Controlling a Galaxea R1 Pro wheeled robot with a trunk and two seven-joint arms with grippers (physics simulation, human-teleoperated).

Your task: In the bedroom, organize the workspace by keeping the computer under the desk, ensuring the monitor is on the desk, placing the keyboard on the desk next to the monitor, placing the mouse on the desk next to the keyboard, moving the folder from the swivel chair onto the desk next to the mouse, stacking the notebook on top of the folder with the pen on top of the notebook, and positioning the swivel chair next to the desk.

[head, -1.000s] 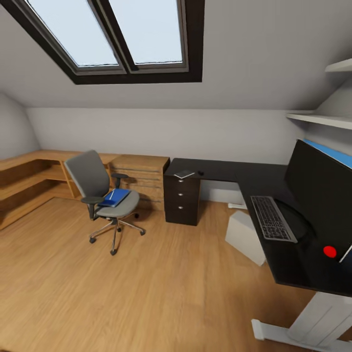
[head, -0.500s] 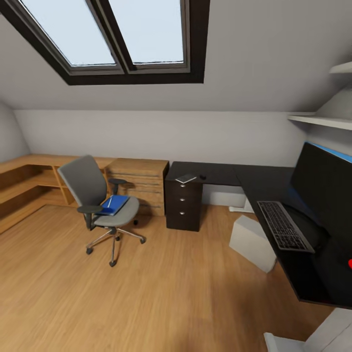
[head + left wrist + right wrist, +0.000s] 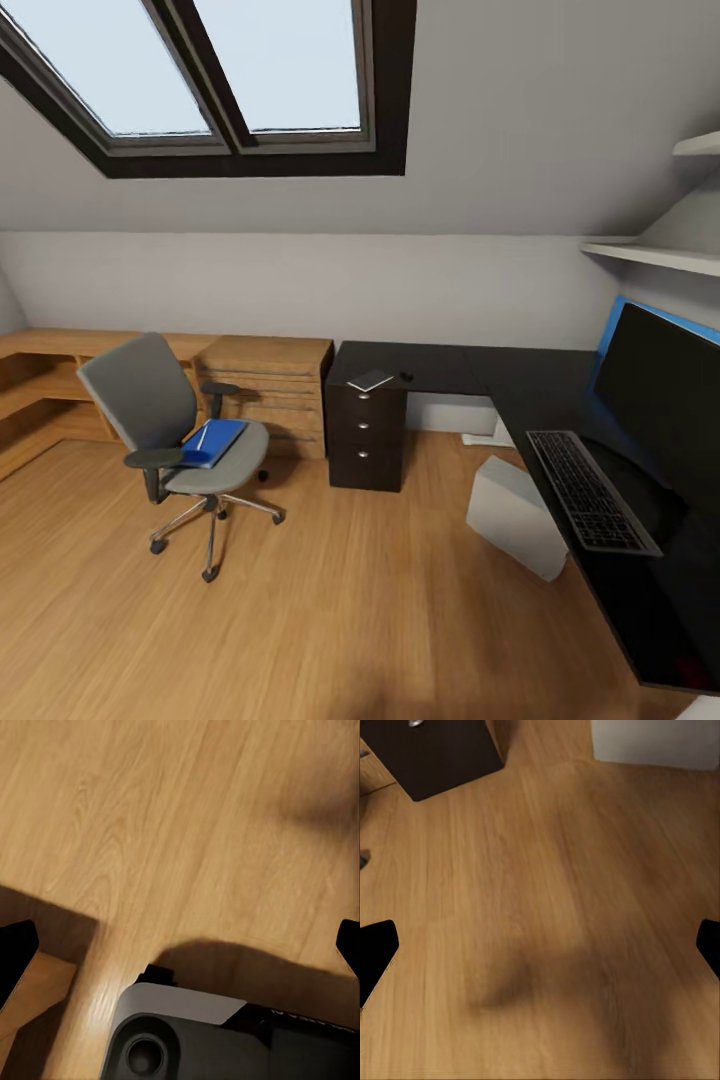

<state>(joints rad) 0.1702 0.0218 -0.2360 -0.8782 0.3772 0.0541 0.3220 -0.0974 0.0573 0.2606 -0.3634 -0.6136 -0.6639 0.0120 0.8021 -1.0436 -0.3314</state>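
Plainly, both arms hang low, wrists aimed down at the wooden floor (image 3: pixel 547 907): the left claw (image 3: pixel 180 945) and right claw (image 3: pixel 540 945) are spread wide, holding nothing. On the swivel chair (image 3: pixel 170 440) seat lies the blue folder (image 3: pixel 213 443). The keyboard (image 3: pixel 592 490) lies before the monitor (image 3: pixel 660 400) on the black surface (image 3: pixel 520 375); the white computer (image 3: pixel 515 515) stands beneath its edge.

one swivel chair (image 3: pixel 165 430), one keyboard (image 3: pixel 591 490), one monitor (image 3: pixel 665 400)

Head faces desk (image 3: pixel 560 380); wrists (both) overlook floor (image 3: pixel 547 907).
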